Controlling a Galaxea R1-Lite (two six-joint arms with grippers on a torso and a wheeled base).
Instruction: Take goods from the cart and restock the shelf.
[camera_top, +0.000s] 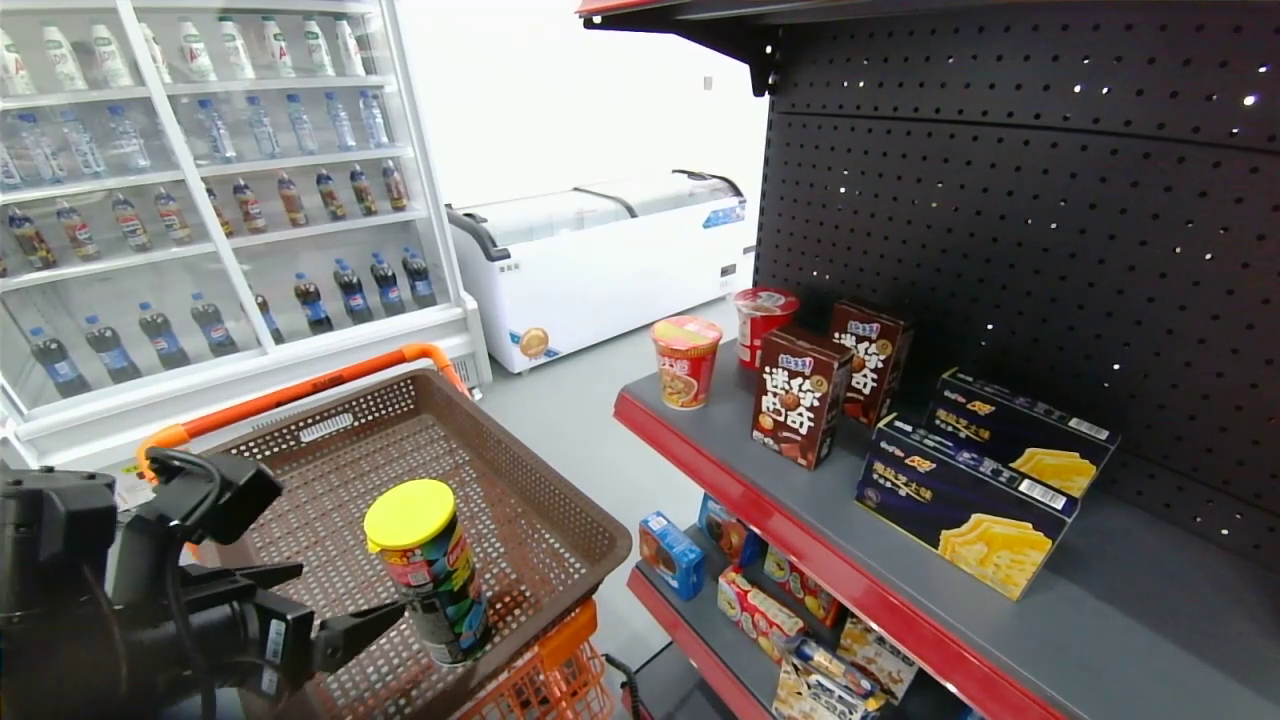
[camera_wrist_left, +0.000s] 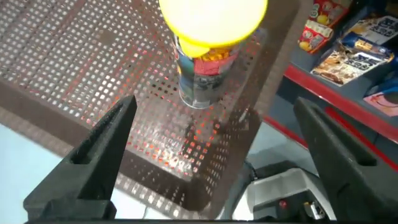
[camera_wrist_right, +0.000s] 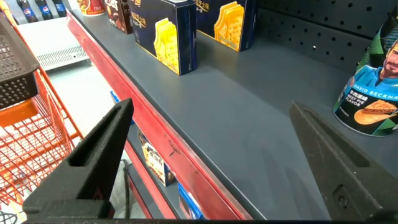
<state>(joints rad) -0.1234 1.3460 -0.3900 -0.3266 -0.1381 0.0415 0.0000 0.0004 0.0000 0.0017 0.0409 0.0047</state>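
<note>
A tall can with a yellow lid (camera_top: 430, 570) stands upright in the brown perforated basket (camera_top: 540, 500) on the cart. My left gripper (camera_top: 320, 600) is open just left of the can at its lower half, not touching it. In the left wrist view the can (camera_wrist_left: 208, 56) stands beyond the two spread fingers (camera_wrist_left: 99, 155), apart from the gripper (camera_wrist_left: 214, 143). My right gripper (camera_wrist_right: 211, 155) is open with nothing in it, hovering over the front part of the grey shelf (camera_wrist_right: 249, 124). A blue-labelled can (camera_wrist_right: 373, 87) stands on that shelf near the pegboard.
On the shelf (camera_top: 1150, 620) stand two cup noodles (camera_top: 686, 360), two brown boxes (camera_top: 800, 395) and two navy boxes (camera_top: 965, 510), with bare room to their right. Snack packs (camera_top: 760, 610) fill the lower shelf. The orange cart frame (camera_top: 545, 680) is under the basket.
</note>
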